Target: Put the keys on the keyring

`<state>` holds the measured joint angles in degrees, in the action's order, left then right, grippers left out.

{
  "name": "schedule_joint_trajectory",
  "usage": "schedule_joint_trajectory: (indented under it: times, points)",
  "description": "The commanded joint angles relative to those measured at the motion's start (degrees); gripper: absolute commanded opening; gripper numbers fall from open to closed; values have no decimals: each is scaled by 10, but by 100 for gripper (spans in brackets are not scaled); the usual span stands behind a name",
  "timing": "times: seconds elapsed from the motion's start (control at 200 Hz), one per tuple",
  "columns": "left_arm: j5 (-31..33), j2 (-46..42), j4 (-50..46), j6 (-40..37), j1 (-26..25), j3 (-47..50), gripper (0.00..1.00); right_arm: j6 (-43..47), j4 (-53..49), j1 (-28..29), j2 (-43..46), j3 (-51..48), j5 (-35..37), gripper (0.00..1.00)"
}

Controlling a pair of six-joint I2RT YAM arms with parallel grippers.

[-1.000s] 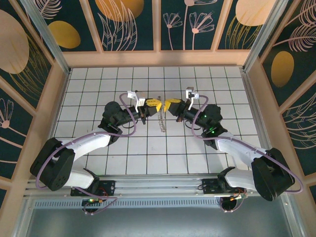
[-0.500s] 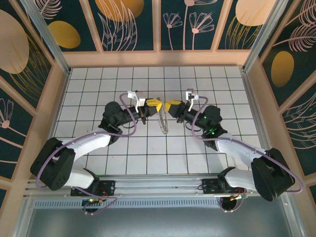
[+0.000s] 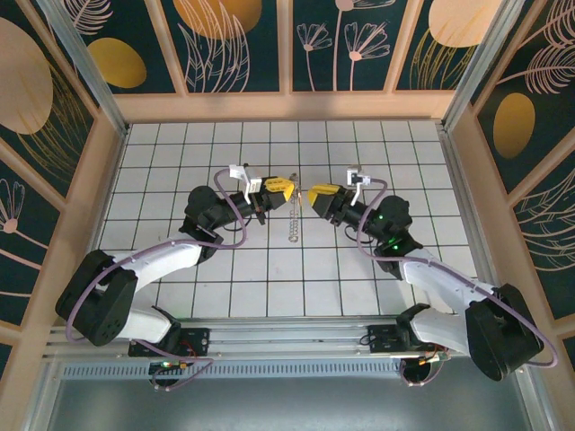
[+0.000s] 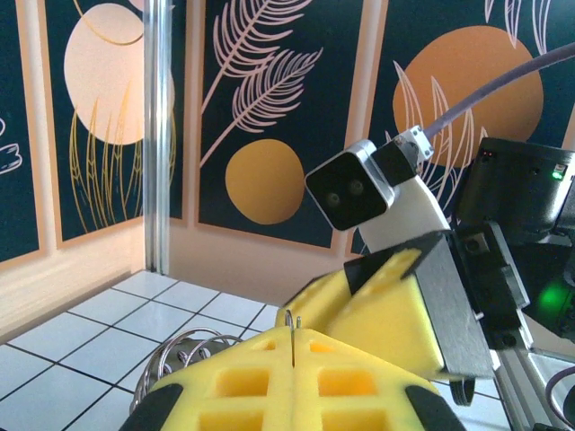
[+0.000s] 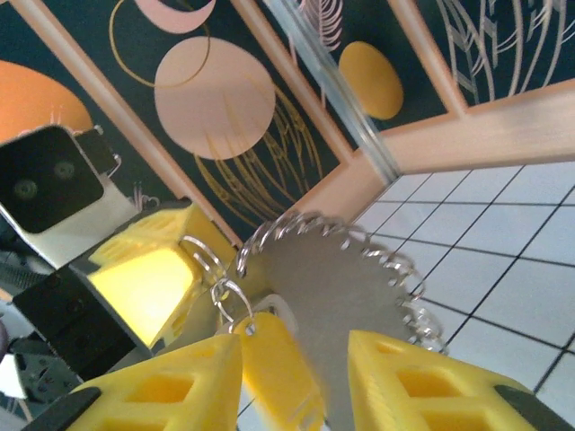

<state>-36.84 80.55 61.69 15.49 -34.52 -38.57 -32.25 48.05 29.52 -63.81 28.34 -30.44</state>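
Note:
My left gripper [image 4: 294,339] is shut, with a thin silvery wire pinched between its yellow pads; seen from above, the left gripper [image 3: 286,189] is at mid-table. The keyring [image 5: 346,283], grey and blurred with small loops along its rim, hangs below it; the keyring [image 3: 294,233] dangles low in the top view, and its coils [image 4: 180,355] show in the left wrist view. A yellow-headed key [image 5: 269,359] hangs from a small wire loop beside the ring, its shaft hidden. My right gripper [image 5: 292,355] is open short of the key and ring, touching neither. From overhead the right gripper [image 3: 314,194] faces the left one across a small gap.
White tiled table [image 3: 269,269] inside wooden walls [image 3: 287,106] with dark patterned panels. Both arms arch in from the near edge, and their fingertips are close together. The right arm's wrist camera [image 4: 350,187] is just beyond my left fingers.
The right gripper has backed off to the right, away from the left fingertips. The keyring still hangs from the left gripper.

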Motion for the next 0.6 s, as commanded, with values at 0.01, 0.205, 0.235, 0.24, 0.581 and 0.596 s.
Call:
schedule_joint_trajectory:
  times: [0.01, 0.205, 0.235, 0.24, 0.581, 0.596]
  points:
    - [-1, 9, 51, 16, -5, -5, 0, 4, 1, -13, 14, 4, 6, 42]
    - [2, 28, 70, 36, -5, -8, 0, 1, 16, -22, 15, 17, 7, 52]
    - [2, 32, 72, 39, -5, -9, 0, -1, 20, -24, 15, 17, 6, 53]
    - [2, 32, 72, 40, -5, -9, 0, -1, 22, -24, 15, 17, 6, 53]
    - [-11, 78, 116, 94, -5, -28, 0, -24, 92, -37, -21, 21, -37, 59]
    - [-12, 80, 119, 98, -5, -29, 0, -25, 94, -38, -24, 22, -40, 60]
